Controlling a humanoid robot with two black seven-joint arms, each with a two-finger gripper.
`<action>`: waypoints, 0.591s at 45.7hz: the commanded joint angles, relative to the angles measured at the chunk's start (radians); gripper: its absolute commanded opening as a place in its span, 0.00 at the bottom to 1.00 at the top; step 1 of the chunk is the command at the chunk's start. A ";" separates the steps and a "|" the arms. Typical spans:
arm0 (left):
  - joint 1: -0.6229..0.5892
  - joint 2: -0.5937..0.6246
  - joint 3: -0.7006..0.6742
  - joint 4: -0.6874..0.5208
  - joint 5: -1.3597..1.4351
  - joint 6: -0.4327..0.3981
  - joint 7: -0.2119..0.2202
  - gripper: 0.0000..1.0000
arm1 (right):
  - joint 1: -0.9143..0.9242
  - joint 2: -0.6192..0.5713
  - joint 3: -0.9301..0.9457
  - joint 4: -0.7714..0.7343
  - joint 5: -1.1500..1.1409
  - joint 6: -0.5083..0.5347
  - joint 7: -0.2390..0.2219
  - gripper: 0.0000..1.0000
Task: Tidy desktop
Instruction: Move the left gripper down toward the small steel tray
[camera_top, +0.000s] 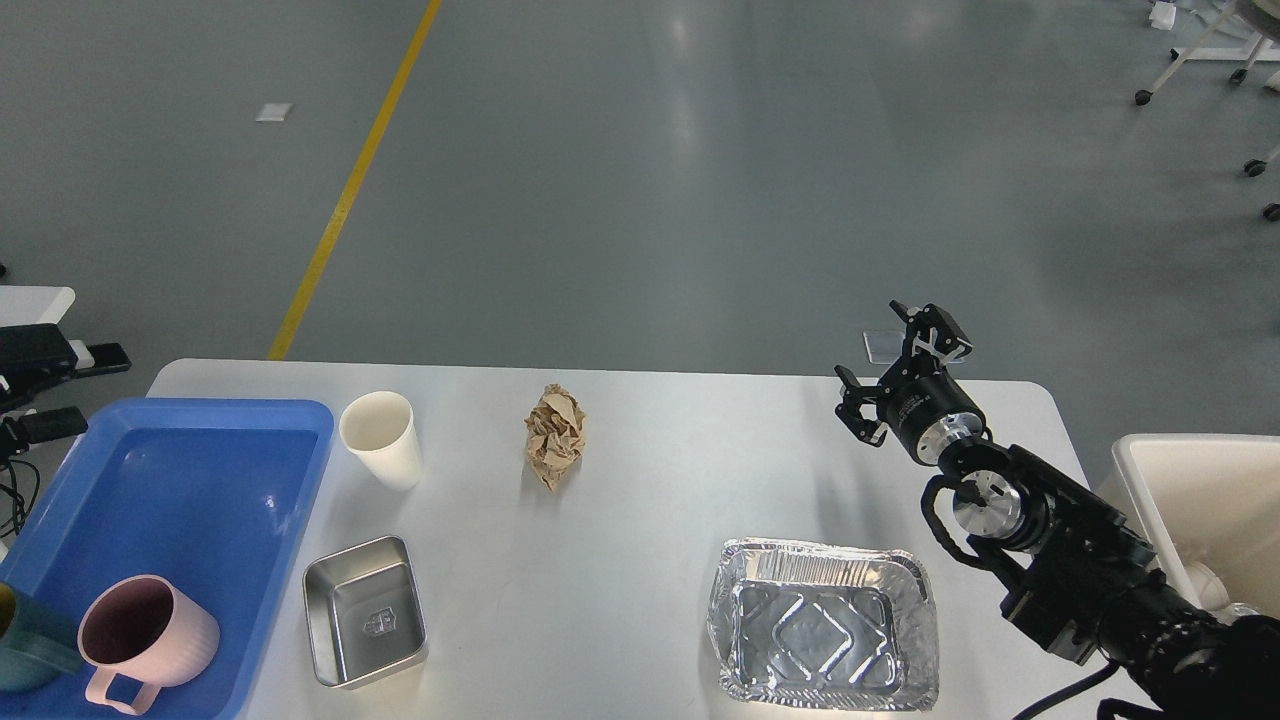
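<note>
The desktop (650, 500) is a wide whitish-grey tabletop. On it stand a white paper cup (378, 438), a crumpled brown paper ball (554, 435), a small steel tray (365, 610) and an empty foil tray (825, 625). My right gripper (895, 362) is open and empty, held above the table's far right part, apart from all objects. My left gripper (98, 388) shows only partly at the left edge, just beyond the blue tray's far corner, with its fingers spread and nothing between them.
A blue plastic tray (300, 480) at the left holds a pink mug (145, 640) and a teal mug (25, 650). A white bin (1150, 480) stands off the table's right end. A small white table corner (35, 300) is at the far left.
</note>
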 joint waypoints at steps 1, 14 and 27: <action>0.002 -0.071 0.090 0.003 0.000 0.077 0.000 0.87 | 0.000 -0.002 0.000 0.001 0.000 0.000 0.000 1.00; 0.086 -0.208 0.250 0.064 0.000 0.274 -0.014 0.89 | -0.003 -0.002 0.000 0.000 0.000 0.000 0.000 1.00; 0.184 -0.322 0.244 0.110 0.000 0.412 -0.020 0.87 | -0.003 -0.005 0.000 -0.002 0.000 0.000 0.000 1.00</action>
